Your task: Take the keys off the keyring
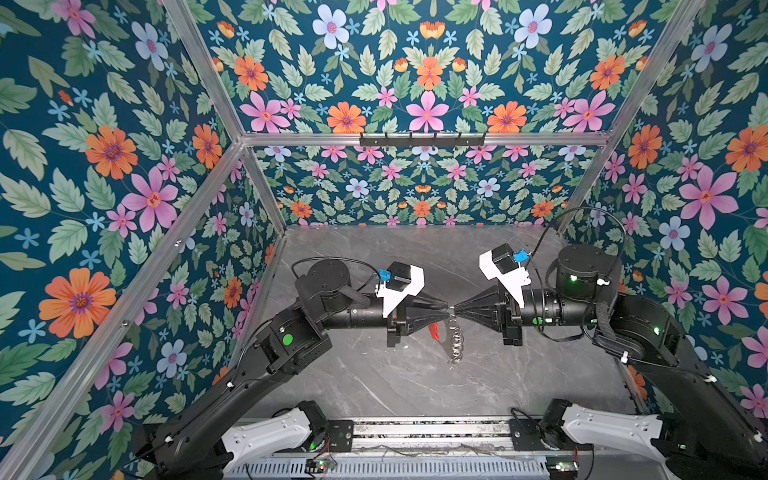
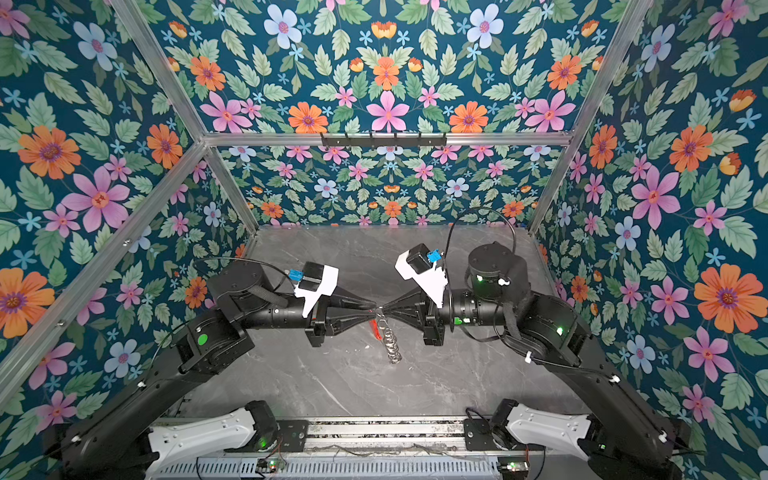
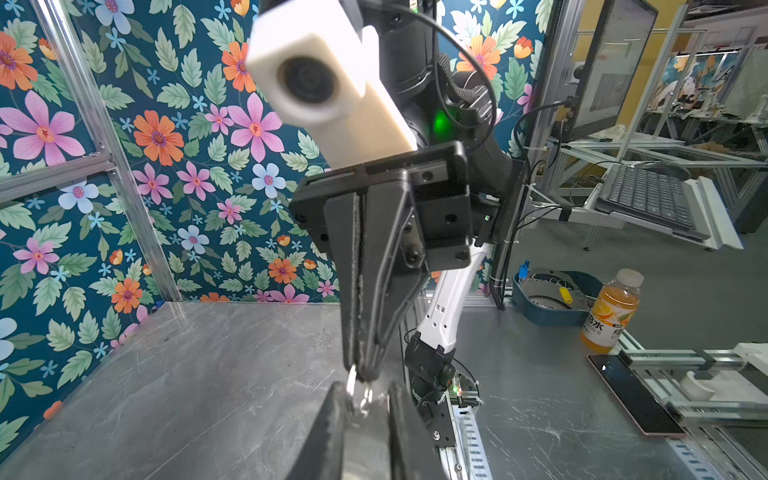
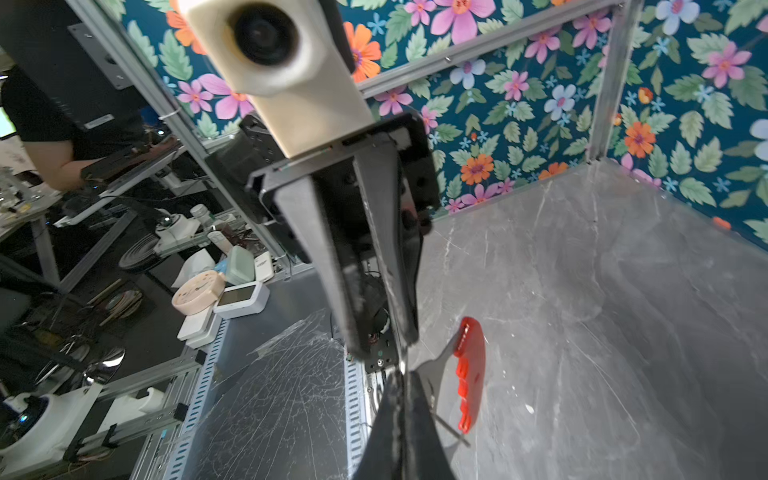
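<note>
keyring (image 4: 434, 374) is hanging in the air above the bench (image 1: 374, 374), with its red strip (image 4: 470, 370) and fringe of loops (image 1: 456, 343) dangling free. your right gripper (image 3: 362, 368) is pinching shut on a small silver piece (image 3: 351, 380) at the keyring's top; i cannot tell whether that piece is the key or only a loop. your left gripper (image 4: 382, 347) is standing with its jaws apart just beside the keyring's top, gripping nothing that i can make out.

before pulling, you should be making sure one gripper is clamping the plate firmly and the other is holding the key alone. then be working the key round its loop, not tugging straight.

below the keyring the bench is lying bare, and the hook rail (image 1: 422, 140) is sitting well behind and above the keyring. only the grippers' own tips are crowding the keyring.
</note>
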`<state>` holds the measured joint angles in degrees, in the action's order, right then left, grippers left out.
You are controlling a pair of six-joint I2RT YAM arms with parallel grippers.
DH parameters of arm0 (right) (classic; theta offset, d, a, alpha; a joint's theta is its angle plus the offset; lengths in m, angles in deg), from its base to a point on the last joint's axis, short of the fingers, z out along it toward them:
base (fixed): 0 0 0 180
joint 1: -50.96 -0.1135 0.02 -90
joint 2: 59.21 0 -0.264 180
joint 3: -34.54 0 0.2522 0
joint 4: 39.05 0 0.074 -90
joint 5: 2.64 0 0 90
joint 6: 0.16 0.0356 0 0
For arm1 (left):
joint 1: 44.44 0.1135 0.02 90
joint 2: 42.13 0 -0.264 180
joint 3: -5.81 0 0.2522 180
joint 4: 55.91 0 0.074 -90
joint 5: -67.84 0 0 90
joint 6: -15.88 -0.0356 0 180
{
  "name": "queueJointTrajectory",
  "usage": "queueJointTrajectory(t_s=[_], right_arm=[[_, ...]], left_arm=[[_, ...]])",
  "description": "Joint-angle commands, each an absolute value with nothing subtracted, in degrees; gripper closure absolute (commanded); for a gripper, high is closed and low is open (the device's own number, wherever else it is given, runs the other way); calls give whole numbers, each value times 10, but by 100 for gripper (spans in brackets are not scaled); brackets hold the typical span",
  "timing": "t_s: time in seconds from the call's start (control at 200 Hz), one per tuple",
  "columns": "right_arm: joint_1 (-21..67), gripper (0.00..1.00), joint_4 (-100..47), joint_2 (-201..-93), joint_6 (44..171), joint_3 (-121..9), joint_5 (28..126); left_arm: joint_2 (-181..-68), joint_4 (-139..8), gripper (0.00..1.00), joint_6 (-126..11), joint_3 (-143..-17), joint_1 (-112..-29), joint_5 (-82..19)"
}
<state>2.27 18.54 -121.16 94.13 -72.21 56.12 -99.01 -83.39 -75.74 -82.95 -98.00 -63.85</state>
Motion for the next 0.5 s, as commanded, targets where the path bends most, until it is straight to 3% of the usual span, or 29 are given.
queueJointTrajectory(t_s=[0.0,0.145,0.495], right_arm=[[24,100,253,-1224,929,-748,586],[24,100,318,-1247,915,-793,605],[24,100,370,-1284,912,-840,609]], left_arm=[[-986,-861,67,-761,-837,-979,-616],[-994,-910,62,-771,-852,-978,-605],[-1060,-955,62,-778,-891,-960,-677]])
